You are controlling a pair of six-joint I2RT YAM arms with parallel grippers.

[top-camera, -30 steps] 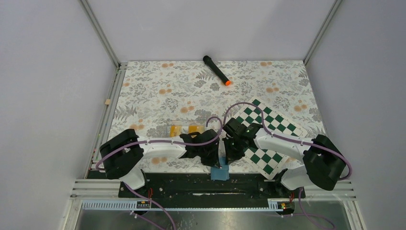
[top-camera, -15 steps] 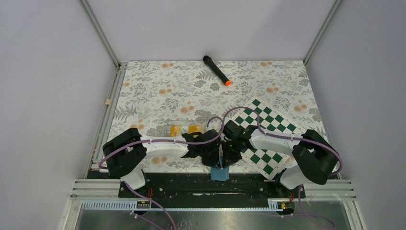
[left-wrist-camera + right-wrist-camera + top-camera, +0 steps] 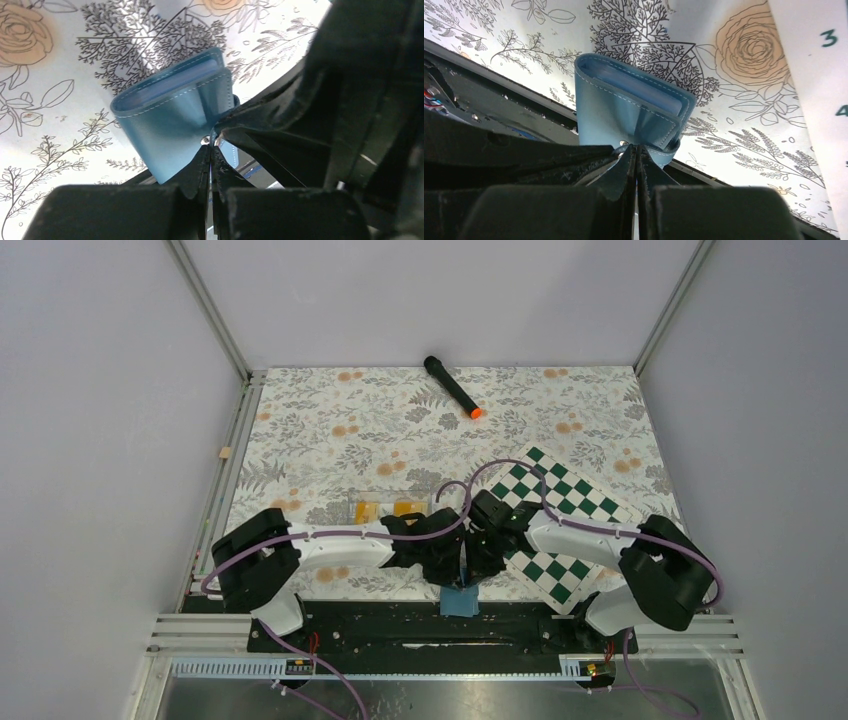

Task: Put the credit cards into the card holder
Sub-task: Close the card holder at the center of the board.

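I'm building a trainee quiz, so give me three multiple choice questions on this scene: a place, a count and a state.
1. Where is the black microphone? A) near the table's far edge B) on the chessboard C) by the arm bases
2. How many credit cards lie on the table? A) one B) two C) four
3. The left gripper and right gripper are: A) both wide open B) one open, one shut C) both shut on the card holder
1 A: it lies farthest from the arms. 2 B: two orange cards sit side by side. 3 C: both wrist views show closed fingertips pinching it.
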